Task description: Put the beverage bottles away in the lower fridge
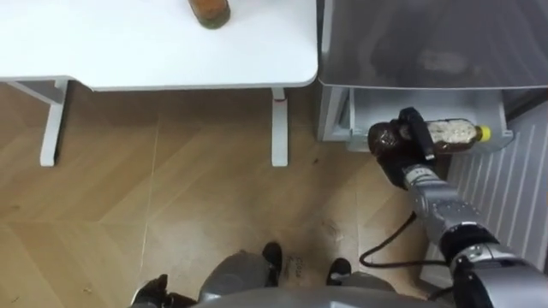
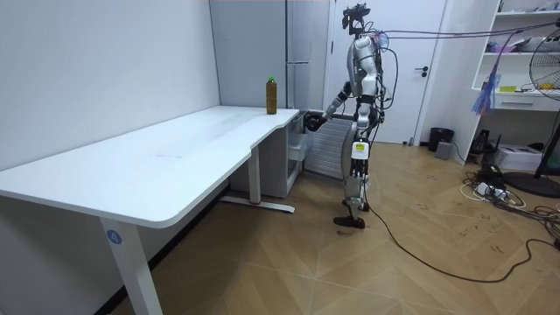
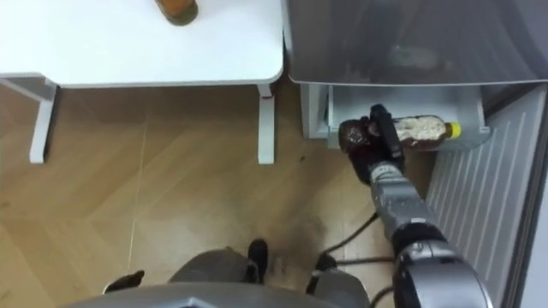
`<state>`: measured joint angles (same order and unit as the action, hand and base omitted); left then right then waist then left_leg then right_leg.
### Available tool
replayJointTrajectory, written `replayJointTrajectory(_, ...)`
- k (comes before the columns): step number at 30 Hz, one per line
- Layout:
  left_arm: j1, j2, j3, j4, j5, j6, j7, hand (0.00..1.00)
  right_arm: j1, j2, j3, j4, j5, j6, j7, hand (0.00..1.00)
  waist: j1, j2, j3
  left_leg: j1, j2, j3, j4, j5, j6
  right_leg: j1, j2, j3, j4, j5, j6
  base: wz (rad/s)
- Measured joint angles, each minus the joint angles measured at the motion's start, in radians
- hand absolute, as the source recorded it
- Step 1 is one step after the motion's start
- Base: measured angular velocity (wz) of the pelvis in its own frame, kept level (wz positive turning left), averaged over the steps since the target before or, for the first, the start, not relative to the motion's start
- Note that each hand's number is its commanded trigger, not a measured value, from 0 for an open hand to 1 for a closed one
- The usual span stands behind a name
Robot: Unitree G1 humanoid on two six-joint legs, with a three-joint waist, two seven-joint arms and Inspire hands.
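Observation:
A drink bottle (image 1: 451,133) with brown liquid, a pale label and a yellow cap lies on its side in my right hand (image 1: 392,147), whose fingers are curled round it. It hangs just over the open white lower fridge drawer (image 1: 361,109), cap pointing right. A second brown drink bottle (image 1: 210,10) stands on the white table (image 1: 154,51), at its far edge; the room view shows its green cap (image 2: 271,80). My left hand (image 1: 151,291) is low at my side.
The grey fridge (image 1: 428,38) stands right of the table, and I stand in front of it (image 2: 359,131). A white ribbed door panel (image 1: 505,184) is open at my right. The table leg (image 1: 278,128) stands close to the drawer's left.

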<state>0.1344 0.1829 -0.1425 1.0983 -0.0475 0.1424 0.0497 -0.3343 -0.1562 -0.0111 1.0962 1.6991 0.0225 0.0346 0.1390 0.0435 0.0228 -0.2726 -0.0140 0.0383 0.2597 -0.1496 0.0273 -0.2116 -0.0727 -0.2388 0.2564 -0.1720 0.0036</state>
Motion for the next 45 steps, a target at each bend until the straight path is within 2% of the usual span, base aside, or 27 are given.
replayJointTrajectory(6, -0.030, 0.003, 0.000, 0.004, -0.005, -0.013, -0.022, 0.00, -0.116, -0.018, -0.106, 0.075, 0.001, 0.012, 0.000, 1.00, 0.002, -0.016, 0.0136, -0.088, -0.002, 0.000, -0.007, 0.032, 0.000, -0.087, -0.009, -0.030, 0.021, 0.004, -0.007, 0.15)
replayJointTrajectory(8, -0.051, 0.004, 0.001, 0.004, -0.004, -0.019, -0.021, 0.00, -0.147, -0.053, -0.119, 0.103, 0.001, 0.022, 0.000, 1.00, 0.009, -0.025, 0.0189, -0.116, 0.001, 0.026, -0.009, 0.042, 0.004, -0.116, -0.014, -0.039, 0.029, 0.005, -0.008, 0.15)
replayJointTrajectory(10, -0.056, 0.004, 0.005, 0.003, -0.004, -0.020, -0.019, 0.00, -0.169, -0.067, -0.134, 0.104, -0.003, 0.024, -0.001, 1.00, 0.019, -0.031, 0.0224, -0.139, 0.003, 0.049, -0.008, 0.046, 0.008, -0.144, -0.017, -0.037, 0.038, 0.006, -0.010, -0.04)
replayJointTrajectory(13, -0.056, 0.004, 0.022, 0.004, -0.002, -0.019, -0.018, 0.00, -0.186, -0.095, -0.149, 0.103, -0.007, 0.023, -0.005, 1.00, 0.027, -0.035, 0.0229, -0.168, 0.007, 0.056, -0.005, 0.050, 0.013, -0.183, -0.027, -0.039, 0.056, 0.008, -0.011, -0.04)
replayJointTrajectory(17, -0.056, 0.027, 0.022, 0.004, -0.002, -0.021, -0.012, 0.00, -0.204, -0.124, -0.149, 0.104, -0.014, 0.023, -0.044, 1.00, 0.028, -0.048, 0.0243, -0.185, 0.003, 0.055, -0.003, 0.053, 0.016, -0.199, -0.032, -0.040, 0.063, 0.007, -0.010, 0.03)
replayJointTrajectory(18, -0.056, 0.031, 0.022, 0.004, -0.002, -0.022, -0.012, 0.00, -0.208, -0.126, -0.149, 0.104, -0.014, 0.023, -0.046, 1.00, 0.028, -0.052, 0.0242, -0.188, 0.003, 0.056, -0.003, 0.053, 0.017, -0.204, -0.032, -0.040, 0.066, 0.007, -0.010, 0.00)
replayJointTrajectory(20, -0.056, 0.037, 0.022, 0.005, -0.002, -0.022, -0.011, 0.00, -0.218, -0.132, -0.149, 0.114, -0.017, 0.023, -0.051, 1.00, 0.029, -0.065, 0.0288, -0.192, 0.002, 0.055, -0.003, 0.055, 0.019, -0.208, -0.034, -0.040, 0.070, 0.007, -0.010, 0.00)
replayJointTrajectory(23, -0.056, 0.037, 0.021, 0.011, -0.002, -0.022, -0.014, 0.00, -0.218, -0.134, -0.149, 0.115, -0.017, 0.025, -0.058, 1.00, 0.029, -0.076, 0.0279, -0.193, 0.001, 0.052, -0.001, 0.056, 0.020, -0.208, -0.035, -0.040, 0.070, 0.008, -0.009, 0.00)
replayJointTrajectory(29, -0.058, 0.037, 0.021, 0.033, 0.000, -0.022, -0.020, 0.00, -0.233, -0.142, -0.148, 0.114, -0.020, 0.042, -0.090, 1.00, 0.033, -0.076, 0.0280, -0.201, 0.000, 0.049, 0.000, 0.064, 0.020, -0.222, -0.045, -0.039, 0.085, 0.009, -0.008, 0.00)
replayJointTrajectory(30, -0.058, 0.037, 0.021, 0.035, 0.000, -0.022, -0.022, 0.00, -0.236, -0.143, -0.148, 0.114, -0.020, 0.042, -0.090, 0.00, 0.032, -0.076, 0.0279, -0.205, -0.001, 0.049, 0.000, 0.066, 0.021, -0.227, -0.046, -0.039, 0.089, 0.009, -0.008, 0.00)
replayJointTrajectory(38, -0.058, 0.040, 0.021, 0.043, 0.000, -0.022, -0.034, 0.00, -0.256, -0.156, -0.148, 0.114, -0.020, 0.039, -0.145, 0.00, 0.035, -0.075, 0.0275, -0.231, -0.002, 0.053, 0.008, 0.076, 0.024, -0.255, -0.050, -0.039, 0.105, 0.009, -0.010, 0.01)
replayJointTrajectory(45, -0.058, 0.040, 0.021, 0.044, 0.000, -0.029, -0.040, 0.00, -0.257, -0.172, -0.147, 0.104, -0.017, 0.029, -0.146, 0.00, 0.034, -0.075, 0.0273, -0.241, -0.004, 0.054, 0.009, 0.078, 0.026, -0.263, -0.050, -0.039, 0.105, 0.009, -0.009, 0.01)
